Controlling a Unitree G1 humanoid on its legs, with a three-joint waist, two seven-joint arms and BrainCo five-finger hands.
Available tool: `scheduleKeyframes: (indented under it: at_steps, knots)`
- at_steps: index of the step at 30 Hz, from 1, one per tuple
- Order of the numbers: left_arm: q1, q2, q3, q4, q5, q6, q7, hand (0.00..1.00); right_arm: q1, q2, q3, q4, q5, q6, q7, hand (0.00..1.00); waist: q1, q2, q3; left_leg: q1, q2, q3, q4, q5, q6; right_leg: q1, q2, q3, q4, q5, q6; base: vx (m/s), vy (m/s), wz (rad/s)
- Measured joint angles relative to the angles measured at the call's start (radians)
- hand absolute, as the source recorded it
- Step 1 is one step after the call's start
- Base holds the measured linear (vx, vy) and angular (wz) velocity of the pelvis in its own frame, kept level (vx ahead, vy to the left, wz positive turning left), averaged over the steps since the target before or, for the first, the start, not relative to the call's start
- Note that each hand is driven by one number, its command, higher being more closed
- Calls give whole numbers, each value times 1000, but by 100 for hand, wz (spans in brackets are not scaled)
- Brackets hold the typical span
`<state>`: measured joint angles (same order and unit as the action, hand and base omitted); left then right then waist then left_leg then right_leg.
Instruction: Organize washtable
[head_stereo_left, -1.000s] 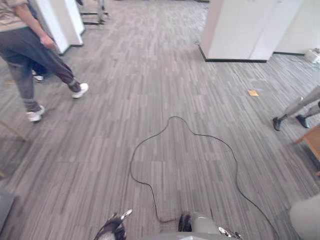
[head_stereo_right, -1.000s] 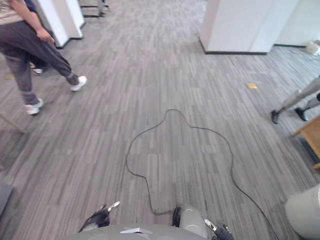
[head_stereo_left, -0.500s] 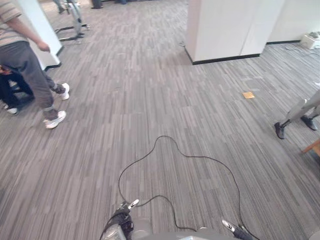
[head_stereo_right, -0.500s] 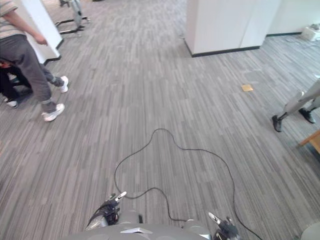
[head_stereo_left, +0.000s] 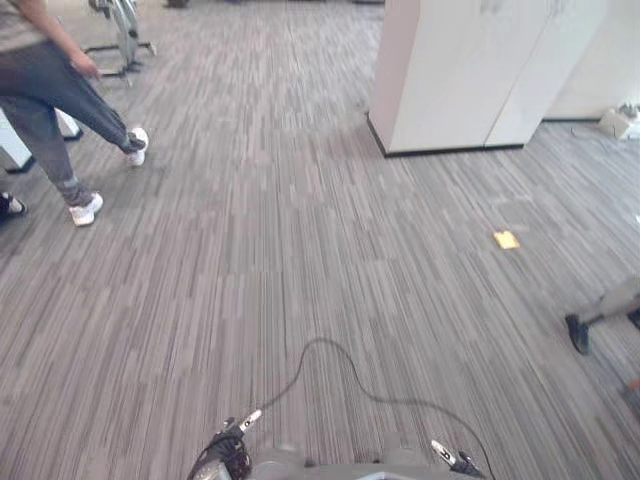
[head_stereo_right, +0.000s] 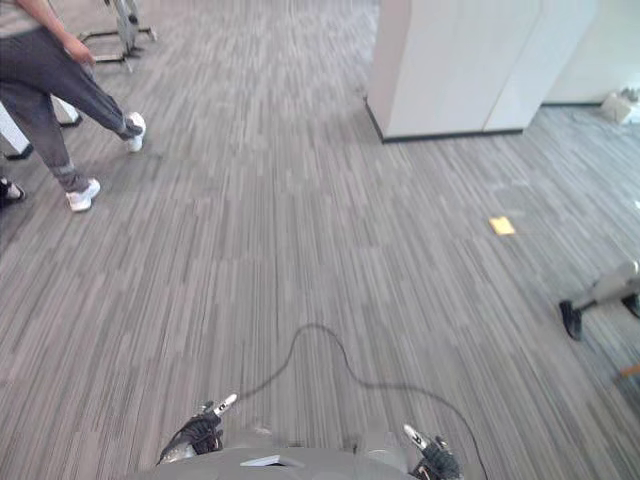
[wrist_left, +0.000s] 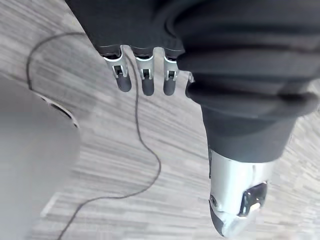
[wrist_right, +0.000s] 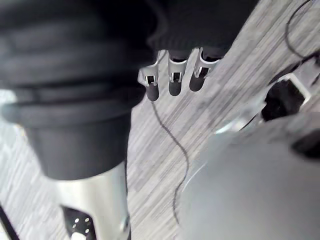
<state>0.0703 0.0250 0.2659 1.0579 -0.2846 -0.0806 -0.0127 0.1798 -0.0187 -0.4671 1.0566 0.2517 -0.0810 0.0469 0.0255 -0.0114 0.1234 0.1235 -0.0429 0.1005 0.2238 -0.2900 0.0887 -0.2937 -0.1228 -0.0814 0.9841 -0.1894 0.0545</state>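
While both hands hang low over the grey striped carpet floor (head_stereo_left: 300, 260), the left hand (head_stereo_left: 224, 458) has its fingers (wrist_left: 145, 82) straight and loose, holding nothing. The right hand (head_stereo_right: 428, 462) is the same, fingers (wrist_right: 174, 82) relaxed and empty. A person (head_stereo_left: 50, 90) is mid-stride at the floor's far left. A white cabinet (head_stereo_left: 450, 70) stands far right, with a small yellow scrap (head_stereo_left: 507, 239) lying near it.
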Motion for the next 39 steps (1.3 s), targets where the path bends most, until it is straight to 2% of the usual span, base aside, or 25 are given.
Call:
scheduleKeyframes:
  at_steps: [2, 4, 6, 7, 8, 9, 10, 11, 12, 13, 15, 16, 18, 19, 20, 22, 24, 26, 27, 29, 31, 33, 36, 38, 39]
  knots:
    - [-4, -15, 1, 8, 3, 6, 1, 0, 28, 0, -15, 3, 1, 8, -4, 0, -30, 21, 2, 115, 37, -65, -57, -64, 12, -84, 16, -88, -435, 41, 19, -237, 80, 80]
    - [-8, -28, 10, 1, 37, 6, -2, 0, 64, 7, -14, 2, 2, 20, -7, 0, -50, 20, -8, 203, 61, -119, -99, -96, -16, -96, 15, -95, -746, 126, 60, -18, -84, 111]
    - [2, -57, 55, 2, 55, -1, -5, 0, 84, 5, -11, 4, 2, 29, -8, 0, -56, 30, -27, 225, 74, -155, 40, -120, -26, -114, 18, -77, -665, 234, -22, 333, -276, 100]
    - [7, -76, 77, 10, 68, 8, -4, 0, 96, -17, -18, 2, 2, 27, -7, 0, -61, 72, -50, 163, 115, -160, 247, -95, -67, -84, 35, -75, -625, 294, -10, 508, -279, 54]
    - [11, -94, 96, 10, 72, 9, -3, 0, 91, -40, -19, -1, 2, 27, -8, 0, -57, 108, -59, 119, 142, -158, 358, -41, -87, -68, 55, -100, -602, 260, -21, 559, -286, 29]
    - [14, -106, 124, 21, 75, 18, -7, 0, 74, -54, -14, -15, 2, 27, -6, 0, -53, 131, -65, 10, 155, -156, 584, 204, -104, -22, 75, -104, -588, 194, -33, 385, -255, -18]
    - [27, -97, 140, 22, 73, 25, -4, 0, 62, -50, -4, -39, 3, 23, -4, 0, -35, 123, -50, -77, 166, -141, 738, 503, -154, 57, 88, -89, -615, 150, -54, 323, -231, -21]
    - [28, -95, 139, 16, 71, 27, -5, 0, 42, -51, -3, -44, 3, 21, -8, 0, -28, 125, -37, -148, 189, -110, 877, 454, -127, 139, 103, -82, -646, 113, -70, 187, -137, -15]
    - [38, -79, 122, -13, 46, 18, -6, 0, 18, -50, 9, -33, 3, 24, -9, 0, -12, 102, -14, -246, 204, -54, 1013, 291, -83, 284, 103, -70, -695, 55, -80, 76, -31, -1]
    - [41, -64, 106, -24, 36, 12, -7, 0, 3, -50, 18, -26, 3, 26, -9, 0, -7, 87, -7, -280, 201, -31, 1016, 237, -81, 336, 96, -65, -715, 36, -83, -26, 24, -6]
    - [49, -20, 61, -41, 12, -1, -5, 0, -50, -46, 73, -22, 6, 18, -9, 0, 13, 52, -4, -407, 197, 50, 878, 124, -78, 444, 73, -37, -769, -13, -69, 64, -19, -46]
    - [52, -11, 45, -40, -8, -8, -3, 0, -91, -42, 81, -18, 7, 16, -9, 0, 28, 42, 0, -466, 183, 73, 660, 92, -84, 485, 52, -12, -770, -41, -54, 0, -11, -86]
    - [74, -4, 44, -38, -14, -9, 4, 0, -134, -38, 90, -17, 9, 1, -9, 0, 41, 41, -2, -480, 156, 51, 277, 137, -128, 541, 28, 31, -789, -92, -36, -161, 68, -85]
    - [98, -5, 41, -39, -20, -9, 6, 0, -152, -35, 116, -19, 19, -5, -10, 0, 44, 52, -6, -499, 159, -15, 69, 222, -154, 593, 21, 58, -821, -135, -44, 260, 97, -93]
    - [132, -4, 44, -26, -33, -6, 16, 0, -154, -26, 132, -12, 43, -10, -16, 0, 60, 45, -31, -535, 147, -22, 157, 306, -168, 624, 8, 99, -828, -153, -47, 475, 110, -77]
    - [117, 23, 46, 6, -43, -5, 26, 0, -155, 6, 137, 22, 43, -12, -19, 0, 58, -3, -50, -556, 109, -3, 225, 269, -107, 575, -29, 137, -731, -88, -67, 816, 144, -20]
    - [114, 38, 48, 11, -45, -4, 28, 0, -153, 15, 118, 56, 43, -13, -16, 0, 60, -33, -47, -509, 58, 18, 255, 215, -58, 499, -60, 209, -500, 17, 21, 725, 165, 12]
    - [106, 46, 43, 30, -45, -3, 36, 0, -149, 17, 53, 95, 44, -12, -20, 0, 36, -38, -27, -390, 15, 29, 254, 140, -13, 414, -52, 259, -168, 210, 165, 479, 93, 34]
    - [103, 53, 19, 37, -45, 2, 37, 0, -133, 12, 35, 89, 55, -13, -16, 0, 27, -34, -31, -313, -3, 23, 218, 128, 0, 347, -52, 233, -21, 217, 178, 260, -10, 23]
    - [83, 48, -14, 28, -44, 4, 34, 0, -112, 1, 25, 73, 79, -18, -9, 0, 21, -7, -25, -184, -4, 6, 112, 110, -3, 225, -31, 157, 97, 170, 109, 86, -87, 6]
    - [53, 46, -32, 25, -43, 4, 32, 0, -87, 1, 7, 59, 82, -14, -4, 0, 18, 6, -13, -74, 7, -2, 24, 108, -6, 140, -33, 43, 56, 54, 38, -86, -107, 0]
    - [38, 22, -33, 15, -44, 2, 32, 0, -57, -1, -7, 36, 81, -10, -6, 0, 7, 19, -10, 32, 34, -11, -50, 97, -21, 122, -43, -130, -287, -6, 14, -225, -18, 10]
    - [7, -12, -14, -13, -42, -6, 25, 0, -35, -2, 5, 35, 81, -2, -10, 0, 8, 6, -10, 64, 41, -46, -33, 57, -57, 124, -30, -129, -621, 68, 3, -127, 27, 46]
    - [10, -15, 22, -39, -40, -13, 23, 0, 3, 0, 70, 36, 82, 1, -19, 0, 1, -33, -25, 80, 36, -79, 13, -9, -104, 148, -26, -75, -733, 257, -6, 107, -169, 59]
    - [7, -29, 35, -26, -34, -13, 24, 0, 5, -15, 72, 38, 82, 1, -20, 0, 4, -14, -24, 96, 61, -83, 19, -23, -115, 160, -13, -90, -720, 236, -16, 231, -258, 22]
